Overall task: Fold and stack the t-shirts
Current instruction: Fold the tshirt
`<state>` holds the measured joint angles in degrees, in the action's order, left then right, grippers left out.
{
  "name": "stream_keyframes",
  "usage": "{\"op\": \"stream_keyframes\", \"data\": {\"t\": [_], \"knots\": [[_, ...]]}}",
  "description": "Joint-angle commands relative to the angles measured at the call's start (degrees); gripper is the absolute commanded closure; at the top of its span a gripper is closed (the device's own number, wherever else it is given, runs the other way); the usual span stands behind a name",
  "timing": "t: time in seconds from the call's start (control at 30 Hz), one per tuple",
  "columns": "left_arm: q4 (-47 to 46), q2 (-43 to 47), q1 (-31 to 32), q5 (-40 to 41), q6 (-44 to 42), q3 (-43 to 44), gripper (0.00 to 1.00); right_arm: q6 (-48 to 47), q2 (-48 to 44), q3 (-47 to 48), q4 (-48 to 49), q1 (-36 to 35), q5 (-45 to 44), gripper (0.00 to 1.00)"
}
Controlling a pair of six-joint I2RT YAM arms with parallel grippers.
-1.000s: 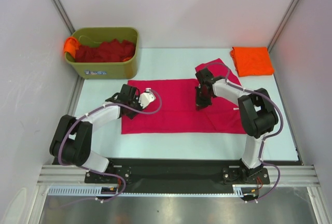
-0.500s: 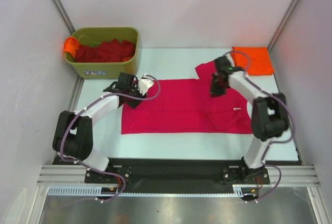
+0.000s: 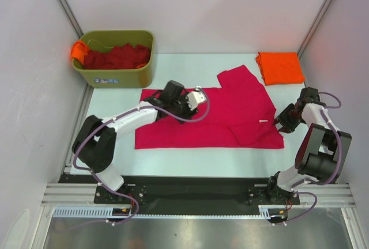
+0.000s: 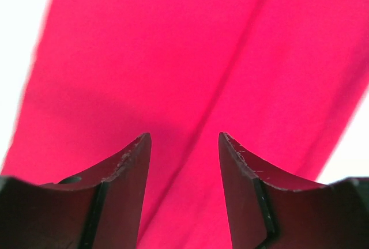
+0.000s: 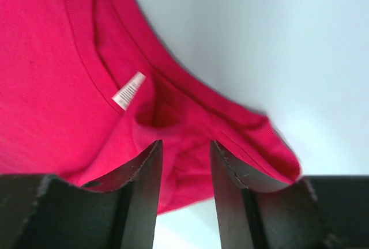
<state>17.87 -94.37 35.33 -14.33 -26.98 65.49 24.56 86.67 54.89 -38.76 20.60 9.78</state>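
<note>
A crimson-pink t-shirt [image 3: 213, 119] lies spread across the middle of the table, with one sleeve sticking out at the far right. Its small white neck label [image 3: 263, 122] shows near the right edge, and also in the right wrist view [image 5: 128, 90]. My left gripper [image 3: 190, 105] is open over the shirt's far middle part; its wrist view [image 4: 183, 136] shows mostly pink cloth [image 4: 173, 59] with a crease between the tips. My right gripper [image 3: 282, 119] is open at the shirt's right edge, its fingertips [image 5: 154, 151] straddling the neck opening [image 5: 173, 116]. A folded bright orange t-shirt [image 3: 281, 67] lies at the far right.
An olive-green bin [image 3: 124, 77] stands at the far left, holding dark red t-shirts [image 3: 115, 57], with an orange cloth [image 3: 78, 50] draped over its left rim. Grey walls close in the left, right and back. The table's bare surface [image 3: 202, 159] runs along the near edge.
My left gripper has moved right, from the shirt's far left corner to its far middle. My right gripper has moved from the shirt's middle out to its right edge by the neck.
</note>
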Motion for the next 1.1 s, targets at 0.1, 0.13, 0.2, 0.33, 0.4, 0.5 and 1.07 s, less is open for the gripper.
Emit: {"op": "stream_keyframes", "data": {"t": [0.1,0.13,0.2,0.33,0.4,0.5,1.07], "knots": [[-4.7,-1.1,4.0,-3.2,1.2,-3.2,0.44,0.2,4.4,0.7,7.3,-0.7,3.9,0.55],[-4.2,-0.9,4.0,-3.2,1.1,-3.5,0.44,0.8,4.6,0.7,7.9,-1.2,3.8,0.57],[-3.7,-0.5,3.9,-2.3,0.7,-3.5,0.44,1.1,5.1,0.1,8.3,-1.7,3.4,0.63],[-3.5,-0.5,3.9,-0.7,-0.3,-3.4,0.44,2.5,5.6,0.7,9.3,-3.4,3.1,0.95],[-3.5,-0.6,3.9,-1.1,-0.4,-3.3,0.44,3.6,5.4,2.3,9.1,-5.4,2.4,1.00],[-3.8,-0.8,3.9,-1.1,-0.3,-3.2,0.44,4.8,7.2,4.4,8.4,-6.7,1.5,1.00],[-3.9,-1.1,3.6,0.1,-1.2,-3.9,0.44,13.0,19.5,18.6,5.0,-11.7,-2.0,0.99]]}}
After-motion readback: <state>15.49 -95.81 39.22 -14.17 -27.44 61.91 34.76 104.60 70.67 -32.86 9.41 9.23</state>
